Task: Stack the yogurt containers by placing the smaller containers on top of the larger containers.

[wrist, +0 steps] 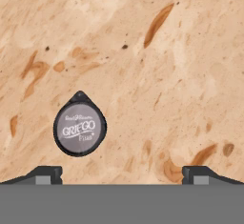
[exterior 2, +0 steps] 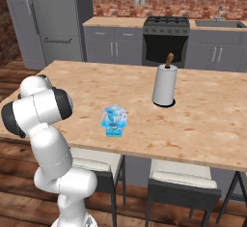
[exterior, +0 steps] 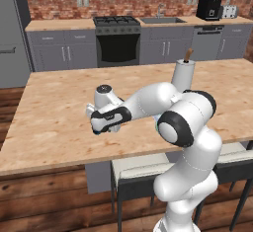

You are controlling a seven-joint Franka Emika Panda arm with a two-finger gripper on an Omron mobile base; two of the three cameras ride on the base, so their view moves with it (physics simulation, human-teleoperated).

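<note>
Gripper (wrist: 122, 174) jaws spread wide, nothing between them, over the wooden counter (wrist: 157, 66). Tiny dark round cup (wrist: 79, 128) sits on the counter near the left fingertip (wrist: 44, 174); its pale lid reads "GRIEGO". Stacked light-blue containers (exterior 2: 114, 121) stand left of the paper roll (exterior 2: 164, 86).

so there's a long wooden island counter (exterior 2: 202, 124) running across the middle, and on it sits a light-blue tub (exterior 2: 114, 123) with what looks like a small translucent blue cup on top of it — hard to tell the two apart at this size. well off to its right stands a tall white paper roll (exterior 2: 164, 86), upright, brown handle poking out the top. the white arm (exterior 2: 43, 124) rises at the lower left, its shoulder beside the counter's near edge. two grey stools (exterior 2: 181, 187) tucked under the counter, stove (exterior 2: 166, 40) and fridge (exterior 2: 55, 18) at the back.
</note>
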